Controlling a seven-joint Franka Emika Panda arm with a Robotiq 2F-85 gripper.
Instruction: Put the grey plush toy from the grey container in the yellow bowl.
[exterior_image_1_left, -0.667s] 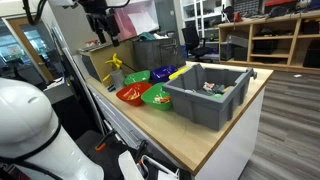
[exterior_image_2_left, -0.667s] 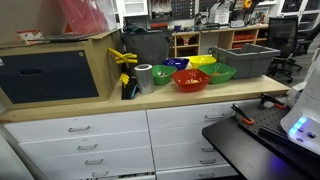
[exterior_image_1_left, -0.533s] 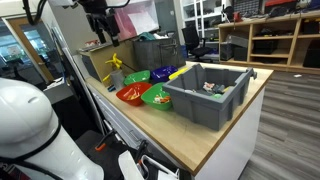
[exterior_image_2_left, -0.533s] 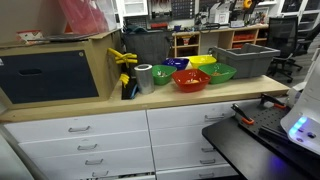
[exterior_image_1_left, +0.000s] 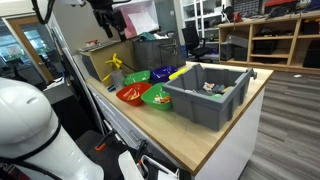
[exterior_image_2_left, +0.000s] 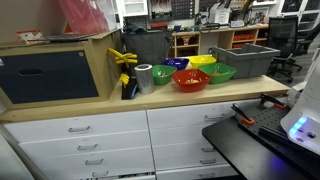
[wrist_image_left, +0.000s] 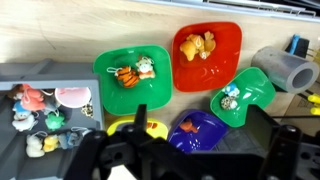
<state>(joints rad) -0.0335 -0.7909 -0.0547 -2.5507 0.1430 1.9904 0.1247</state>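
The grey container stands on the wooden counter; it also shows in an exterior view and at the left of the wrist view. Several small toys lie in it, with a greyish plush toy near its lower corner. The yellow bowl sits next to the container, partly hidden by my gripper; both exterior views show it. My gripper is open and empty, high above the bowls.
A blue bowl, two green bowls and a red bowl hold small toys. A grey cylinder stands beside them. A cardboard box and yellow clamps stand at the counter's end.
My gripper has shifted slightly up and sideways above the counter. Nothing on the counter has moved.
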